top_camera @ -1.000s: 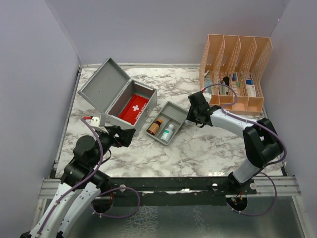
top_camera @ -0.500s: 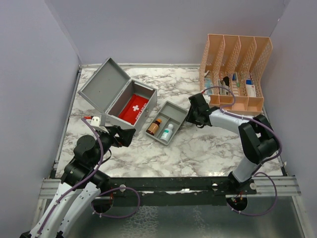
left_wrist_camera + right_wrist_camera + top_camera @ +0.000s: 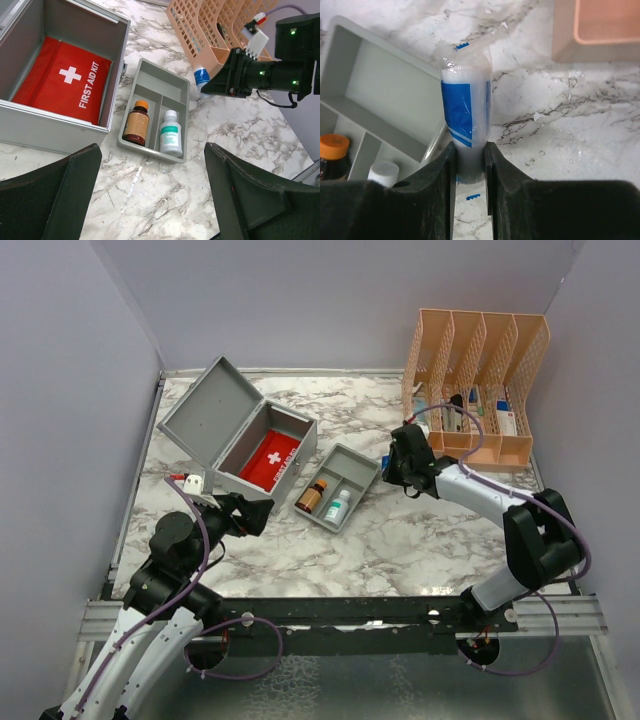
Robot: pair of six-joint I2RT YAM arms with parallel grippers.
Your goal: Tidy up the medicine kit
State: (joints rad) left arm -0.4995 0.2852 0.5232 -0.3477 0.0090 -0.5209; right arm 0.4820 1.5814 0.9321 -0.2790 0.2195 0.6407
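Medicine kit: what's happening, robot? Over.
Right gripper shut on blue-and-white packet beside tray. Left gripper open, empty. Medicine kit lid up, red pouch inside. Nothing blocking.

A: What fills the peach organizer [image 3: 475, 380]?
B: Too small to tell from above.
A: The wrapped packet [image 3: 465, 120] in the right hand [image 3: 468, 150]?
B: Lower end hidden between the fingers [image 3: 439, 172], print unreadable. The lid of the medicine kit [image 3: 55, 127] runs off the left wrist view.

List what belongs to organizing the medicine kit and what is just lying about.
Job: grey case, divided tray, amber bottle, white bottle, blue-and-white packet, red pouch inside the case.
Lying about: peach organizer.
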